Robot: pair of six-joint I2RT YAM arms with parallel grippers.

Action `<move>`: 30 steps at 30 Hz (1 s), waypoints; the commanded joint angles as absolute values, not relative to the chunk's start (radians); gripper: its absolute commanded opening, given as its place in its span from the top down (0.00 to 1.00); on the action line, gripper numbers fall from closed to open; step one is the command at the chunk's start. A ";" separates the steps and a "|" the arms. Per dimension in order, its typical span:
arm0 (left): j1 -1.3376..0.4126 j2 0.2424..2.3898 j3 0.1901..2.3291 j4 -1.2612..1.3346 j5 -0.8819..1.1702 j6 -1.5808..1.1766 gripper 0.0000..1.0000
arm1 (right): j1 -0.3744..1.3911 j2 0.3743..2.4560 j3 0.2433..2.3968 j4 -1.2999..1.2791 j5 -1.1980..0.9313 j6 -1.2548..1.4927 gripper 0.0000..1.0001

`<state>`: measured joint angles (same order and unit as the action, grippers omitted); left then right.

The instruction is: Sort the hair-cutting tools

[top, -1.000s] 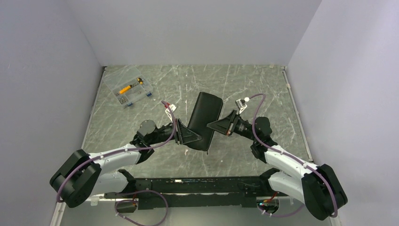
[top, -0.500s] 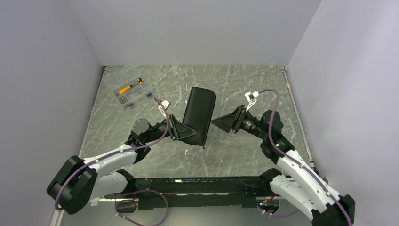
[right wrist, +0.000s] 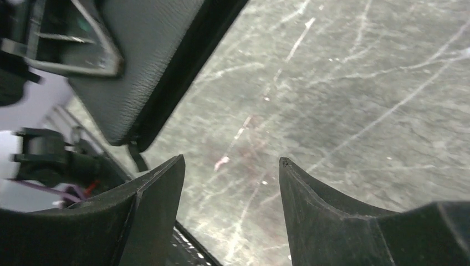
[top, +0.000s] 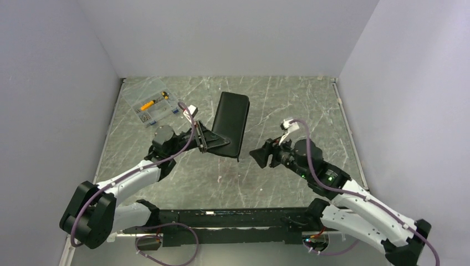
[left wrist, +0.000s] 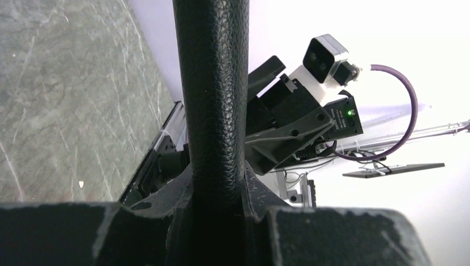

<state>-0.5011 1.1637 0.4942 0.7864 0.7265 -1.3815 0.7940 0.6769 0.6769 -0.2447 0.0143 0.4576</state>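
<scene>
No hair-cutting tools show in any view. My left gripper [top: 213,145] is shut on the near edge of the flat black zip case [top: 230,123] and holds it tilted above the table. In the left wrist view the case [left wrist: 213,83] rises edge-on from between my left gripper's [left wrist: 216,172] jaws. My right gripper [top: 256,155] stands open and empty to the right of the case, apart from it. In the right wrist view, the case [right wrist: 138,66] hangs at upper left with its zip pull [right wrist: 136,156] dangling, beyond my right gripper [right wrist: 233,160].
A clear plastic box [top: 152,107] with yellow and small parts sits at the back left of the grey marbled table [top: 288,100]. Grey walls close in the table on three sides. The right arm's wrist camera [left wrist: 327,55] shows behind the case.
My right gripper has opened, let go of the case and stayed about where it was. My left gripper has carried the case up and toward the back left.
</scene>
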 commanded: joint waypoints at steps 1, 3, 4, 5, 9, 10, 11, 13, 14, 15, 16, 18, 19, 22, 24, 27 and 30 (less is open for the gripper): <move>-0.479 1.148 0.560 0.768 0.815 -1.336 1.00 | 0.941 0.728 0.725 -0.271 0.373 0.360 0.35; -0.466 1.144 0.543 0.772 0.818 -1.338 1.00 | 0.988 0.732 0.712 -0.228 0.439 0.349 0.33; -0.460 1.146 0.534 0.789 0.820 -1.343 1.00 | 0.997 0.727 0.698 -0.198 0.427 0.339 0.32; -0.455 1.149 0.528 0.807 0.826 -1.350 1.00 | 0.999 0.721 0.682 -0.162 0.398 0.325 0.30; -0.448 1.161 0.520 0.839 0.836 -1.363 1.00 | 0.998 0.711 0.667 -0.113 0.278 0.329 0.22; -0.446 1.162 0.520 0.841 0.832 -1.365 1.00 | 0.997 0.716 0.677 -0.124 0.254 0.332 0.22; -0.444 1.163 0.521 0.839 0.827 -1.364 1.00 | 0.998 0.724 0.688 -0.139 0.236 0.329 0.21; -0.442 1.163 0.531 0.822 0.816 -1.358 1.00 | 0.997 0.738 0.690 -0.143 0.207 0.324 0.21; -0.441 1.163 0.539 0.815 0.813 -1.354 1.00 | 0.997 0.744 0.690 -0.146 0.210 0.333 0.22; -0.441 1.162 0.548 0.807 0.812 -1.348 1.00 | 0.997 0.749 0.690 -0.151 0.222 0.346 0.22; -0.439 1.161 0.556 0.795 0.810 -1.342 1.00 | 0.997 0.745 0.688 -0.150 0.229 0.354 0.22; -0.437 1.149 0.577 0.756 0.805 -1.319 1.00 | 0.997 0.723 0.668 -0.117 0.216 0.357 0.22; -0.436 1.141 0.585 0.730 0.799 -1.295 1.00 | 0.997 0.708 0.645 -0.085 0.205 0.354 0.23; -0.429 1.116 0.606 0.650 0.783 -1.248 1.00 | 0.996 0.653 0.550 0.050 0.139 0.327 0.23; -0.421 1.110 0.605 0.636 0.779 -1.244 1.00 | 0.997 0.621 0.513 0.086 0.148 0.328 0.21; -0.407 1.116 0.585 0.689 0.781 -1.277 1.00 | 0.997 0.610 0.553 0.009 0.168 0.277 0.21; -0.396 1.130 0.568 0.730 0.781 -1.308 1.00 | 0.999 0.638 0.594 -0.067 0.183 0.254 0.22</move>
<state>-0.4118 1.1526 0.5400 0.5861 0.7876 -1.2976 0.9939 0.6266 0.5243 -0.0475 0.1734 0.3111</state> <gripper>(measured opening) 0.251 0.787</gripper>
